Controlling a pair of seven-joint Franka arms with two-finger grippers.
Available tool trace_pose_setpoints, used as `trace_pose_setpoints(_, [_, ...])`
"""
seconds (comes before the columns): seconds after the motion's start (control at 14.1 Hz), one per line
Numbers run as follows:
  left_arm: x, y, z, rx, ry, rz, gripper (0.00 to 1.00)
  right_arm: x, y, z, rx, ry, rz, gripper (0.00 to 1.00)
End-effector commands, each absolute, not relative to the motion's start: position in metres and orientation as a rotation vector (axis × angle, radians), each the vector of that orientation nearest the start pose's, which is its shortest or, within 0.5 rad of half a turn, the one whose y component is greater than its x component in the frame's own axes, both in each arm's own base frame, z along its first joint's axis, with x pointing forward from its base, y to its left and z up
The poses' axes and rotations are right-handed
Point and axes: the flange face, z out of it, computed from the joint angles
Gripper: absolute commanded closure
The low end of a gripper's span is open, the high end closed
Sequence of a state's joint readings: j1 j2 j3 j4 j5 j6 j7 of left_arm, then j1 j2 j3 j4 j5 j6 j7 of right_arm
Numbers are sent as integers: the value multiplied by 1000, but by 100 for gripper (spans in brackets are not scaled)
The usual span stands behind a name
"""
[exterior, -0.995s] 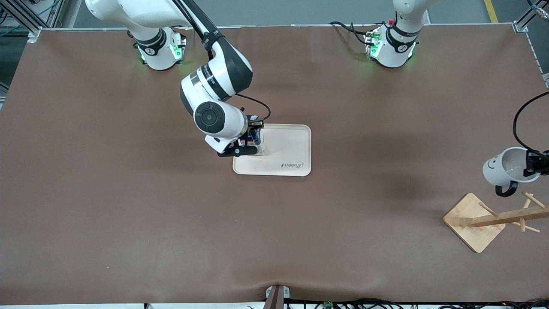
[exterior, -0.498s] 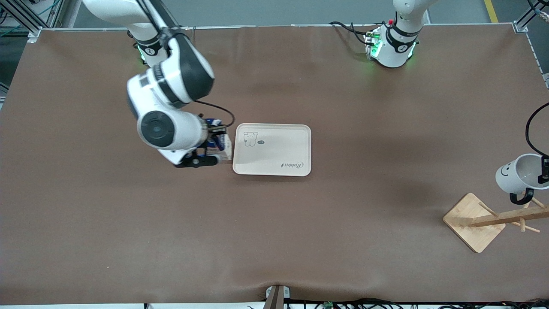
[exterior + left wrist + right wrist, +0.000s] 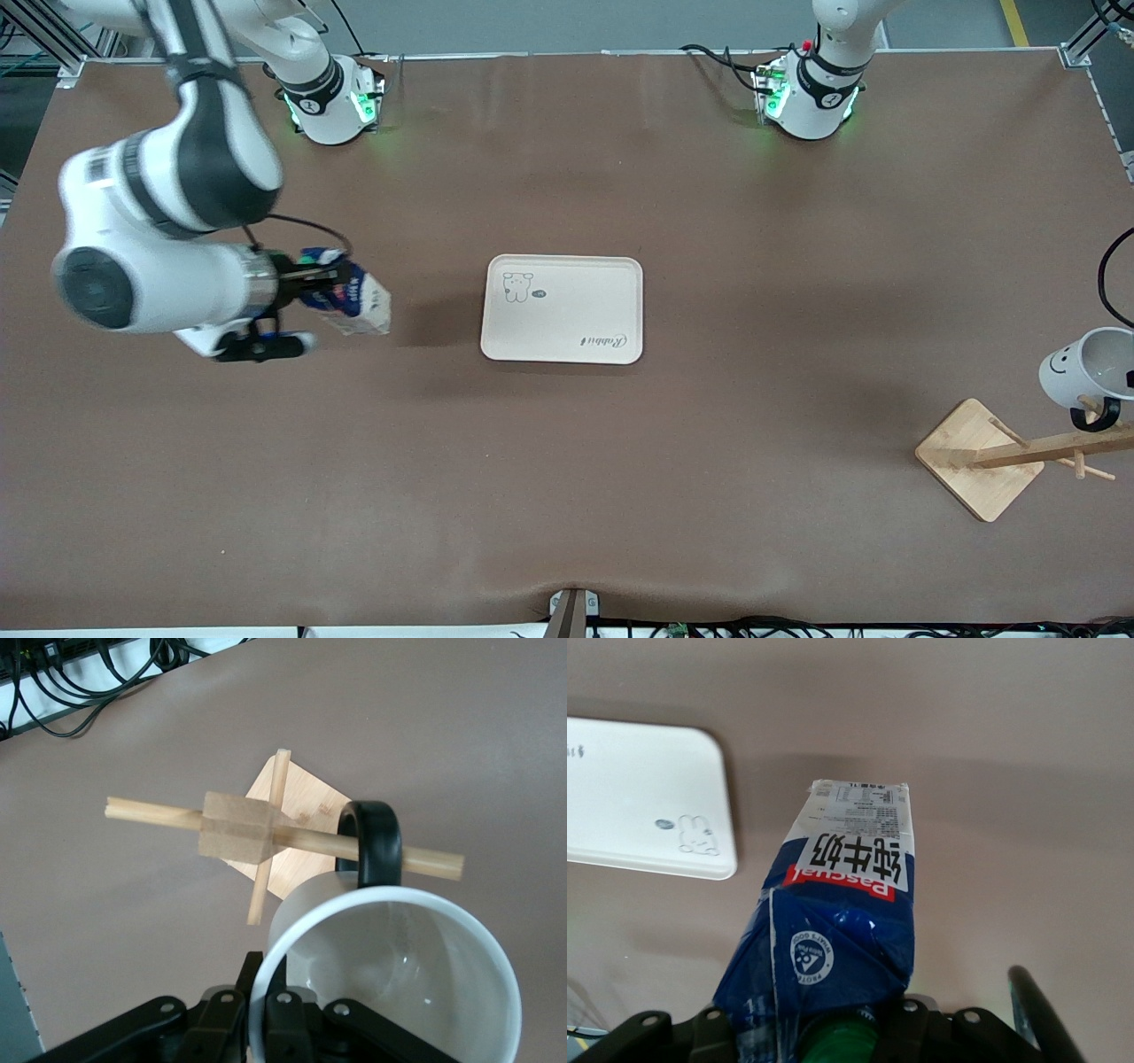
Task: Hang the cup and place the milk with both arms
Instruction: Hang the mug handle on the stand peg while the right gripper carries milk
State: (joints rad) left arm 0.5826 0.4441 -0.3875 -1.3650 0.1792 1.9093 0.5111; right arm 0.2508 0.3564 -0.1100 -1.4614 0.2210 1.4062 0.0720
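The white cup (image 3: 1083,368) with the smiley face hangs tilted over the wooden rack (image 3: 979,456) at the left arm's end of the table. My left gripper (image 3: 266,967) is shut on the cup (image 3: 390,974), pinching its rim. The black handle (image 3: 376,828) is looped around a peg (image 3: 425,861) of the rack. My right gripper (image 3: 308,285) is shut on the top of the blue milk (image 3: 350,301) carton. It holds the carton tilted above the bare table, beside the tray toward the right arm's end. The milk (image 3: 846,904) shows its red label and green cap.
A cream tray (image 3: 611,301) with a small rabbit drawing lies mid-table with nothing on it; its corner (image 3: 647,806) appears in the right wrist view. The rack's square base (image 3: 297,806) rests on the brown mat. Cables run along the table edge.
The right arm swung the milk away from over the tray toward its own end of the table. The left gripper moved the cup sideways until its handle reached the rack's peg.
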Motion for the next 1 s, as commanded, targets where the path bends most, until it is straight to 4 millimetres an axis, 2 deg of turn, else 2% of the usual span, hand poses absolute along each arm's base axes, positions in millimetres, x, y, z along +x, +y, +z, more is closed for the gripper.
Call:
trace_pose_setpoints(0.0, [676,196,496,-3044,499,-232,48,616,58,452,-3016,-102,577,100])
trace_pose_setpoints(0.07, [677,193,495,-3044,508,-231,14,616,43,441,-3087,-98,597,100])
trace_pose_setpoints(0.14, [678,189,496,-3051,513,-238,0,616,32,434,-3116,-87,588,100])
trace_pose_setpoints(0.36, [676,177,505,-3098,473,-263,0,613,-18,405,-3093,-87,583,100])
trace_pose_setpoints(0.5, [674,160,516,-3100,488,-249,0,605,-46,379,-3072,-124,572,100])
trace_pose_setpoints(0.57, [671,147,529,-3106,458,-257,0,602,-54,369,-3064,-164,556,100])
trace_pose_setpoints(0.71, [666,126,541,-3133,356,-222,0,598,-66,355,-3057,-204,529,100])
trace_pose_setpoints(0.92, [654,87,569,-3154,163,-195,0,595,-75,349,-3051,-189,539,100])
